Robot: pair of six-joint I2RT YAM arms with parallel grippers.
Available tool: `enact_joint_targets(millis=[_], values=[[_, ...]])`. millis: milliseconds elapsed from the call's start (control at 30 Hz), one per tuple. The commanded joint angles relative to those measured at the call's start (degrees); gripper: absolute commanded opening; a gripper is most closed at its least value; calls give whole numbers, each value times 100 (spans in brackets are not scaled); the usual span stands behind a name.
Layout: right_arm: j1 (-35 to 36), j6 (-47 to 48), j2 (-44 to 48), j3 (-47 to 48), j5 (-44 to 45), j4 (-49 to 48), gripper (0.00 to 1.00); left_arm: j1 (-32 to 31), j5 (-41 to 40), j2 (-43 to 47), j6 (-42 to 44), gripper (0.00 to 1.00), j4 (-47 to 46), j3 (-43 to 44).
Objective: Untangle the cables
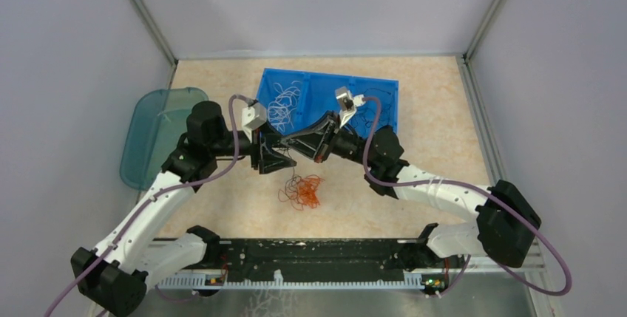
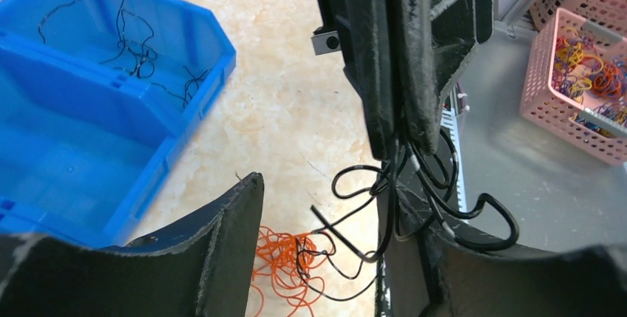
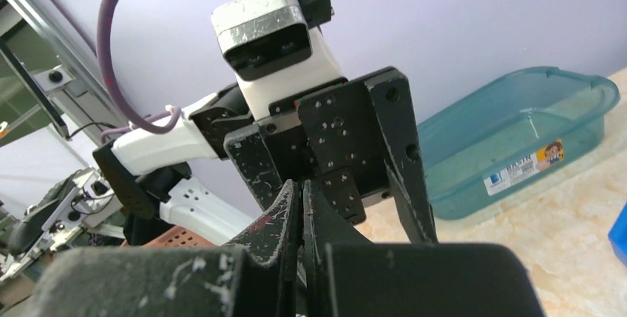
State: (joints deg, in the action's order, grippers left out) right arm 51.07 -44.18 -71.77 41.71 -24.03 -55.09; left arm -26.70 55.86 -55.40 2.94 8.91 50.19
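Table [image 1: 444,176]: bin [image 1: 384,95] sat at 12 o'clock, white cables [image 1: 281,103] inside. Left gripper [image 2: 333,210]: jaws stood apart. Right gripper [image 2: 395,136]: clamped on black cables [image 2: 392,184]. Orange cables [image 1: 303,191] lay at its 6 o'clock.

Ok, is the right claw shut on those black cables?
Shut on them: the right claw has its fingers pressed together, black cables dangling from between the tips.

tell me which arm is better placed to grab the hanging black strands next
Likely left: the left gripper is open with the black strands hanging between its jaws, while the right gripper is shut on their upper ends.
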Motion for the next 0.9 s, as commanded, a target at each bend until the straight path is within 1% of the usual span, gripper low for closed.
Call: enact_joint_targets(millis=[0, 33, 100, 133, 167, 233, 267, 300, 367, 500, 600, 733, 800, 867], values=[[106, 49, -24, 407, 15, -374, 0, -100, 174, 111, -237, 57, -441, -35], [119, 70, -22, 423, 11, -325, 0, -99, 156, 119, -234, 52, -481, -36], [114, 85, -13, 418, 29, -290, 0, -101, 196, 124, -274, 46, -528, 0], [114, 90, -4, 410, 34, -274, 0, -104, 230, 113, -286, 41, -525, 21], [114, 86, 8, 416, 45, -263, 2, -105, 252, 89, -293, 33, -503, 71], [115, 152, 84, 443, 56, -177, 15, -103, 216, 84, -222, 13, -421, 130], [108, 207, 147, 463, 67, -65, 23, -107, 193, 94, -152, 6, -377, 164], [93, 287, 230, 487, 92, 73, 33, -102, 149, 113, -91, 1, -313, 208], [48, 490, 430, 506, 105, 379, 44, -102, 96, 129, 70, 0, -199, 341], [-183, 763, 921, 244, 229, 880, 59, -105, 44, 114, 387, 0, 47, 781], [-386, 775, 1258, -105, 306, 960, 68, -106, 67, 116, 396, 0, 126, 1040], [-512, 959, 1660, -387, 281, 1191, 75, -101, 75, 122, 324, 0, 193, 1281], [-510, 1130, 1792, -520, 14, 1176, 78, -107, 75, 126, 306, 0, 238, 1402], [-511, 1407, 1817, -668, -307, 1196, 78, -108, 140, 91, 280, 0, 223, 1556]])
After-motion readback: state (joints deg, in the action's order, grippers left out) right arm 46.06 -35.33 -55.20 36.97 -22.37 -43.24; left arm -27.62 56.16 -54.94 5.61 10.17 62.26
